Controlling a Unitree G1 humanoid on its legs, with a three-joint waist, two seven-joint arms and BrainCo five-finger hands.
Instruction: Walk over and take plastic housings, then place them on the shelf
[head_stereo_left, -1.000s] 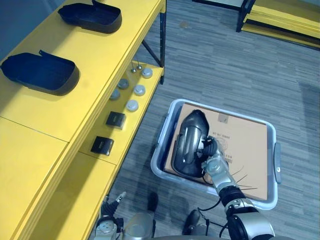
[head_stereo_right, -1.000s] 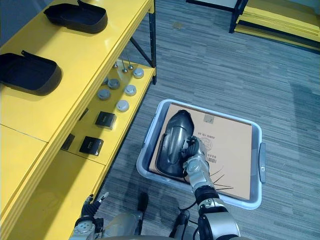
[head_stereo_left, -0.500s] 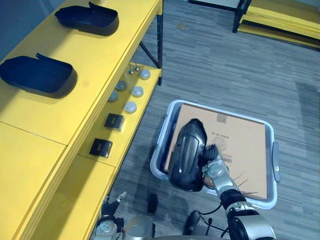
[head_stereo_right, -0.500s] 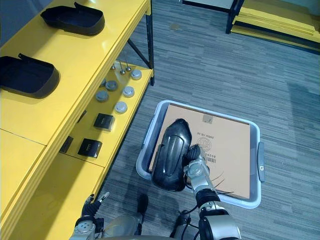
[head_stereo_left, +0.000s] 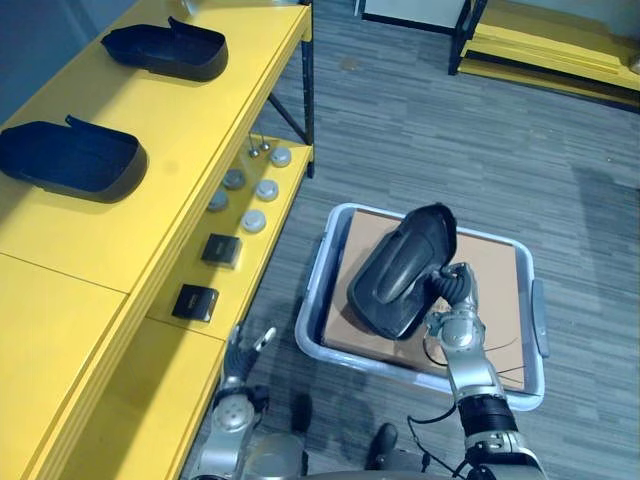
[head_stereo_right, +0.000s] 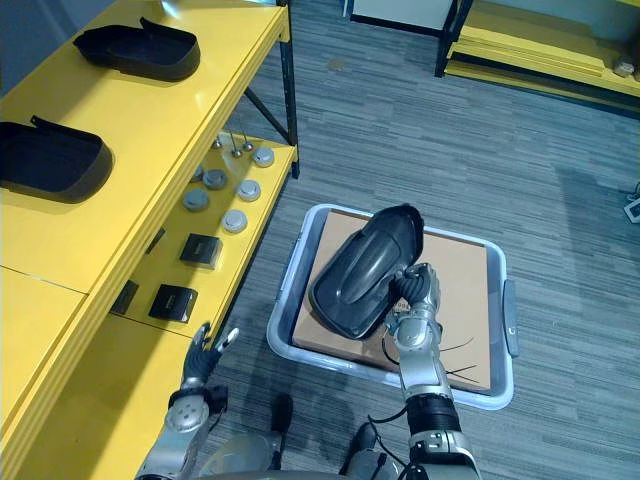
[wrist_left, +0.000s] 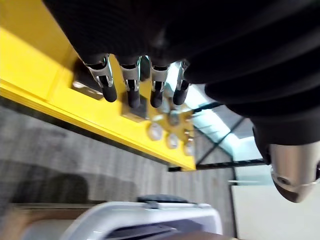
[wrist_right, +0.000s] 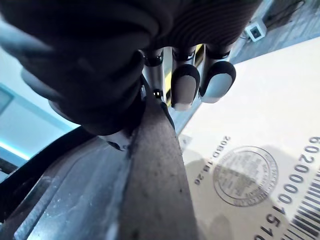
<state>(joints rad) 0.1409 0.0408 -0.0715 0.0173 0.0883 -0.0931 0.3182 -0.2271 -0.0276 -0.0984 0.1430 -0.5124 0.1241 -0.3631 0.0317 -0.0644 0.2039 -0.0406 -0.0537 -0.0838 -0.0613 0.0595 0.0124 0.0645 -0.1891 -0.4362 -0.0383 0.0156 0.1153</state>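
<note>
Shelf (head_stereo_left: 150, 200) in yellow occupied the frame's left, with one dark housing (head_stereo_left: 70, 160) at mid left and a second housing (head_stereo_left: 165, 50) at upper left. Left hand (head_stereo_left: 240, 350) sat at lower left, fingers (wrist_left: 132, 92) straight, holding nothing. Right of centre, the right hand (head_stereo_left: 455, 320) had its fingers curled round a plastic housing (head_stereo_left: 400, 275), tilted above the cardboard (head_stereo_left: 495, 280) in the grey bin (head_stereo_left: 310, 310).

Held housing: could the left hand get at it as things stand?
Probably yes. The left hand hangs open by the yellow shelf; nothing stands between it and the housing, which the right hand grips above the grey bin.
</note>
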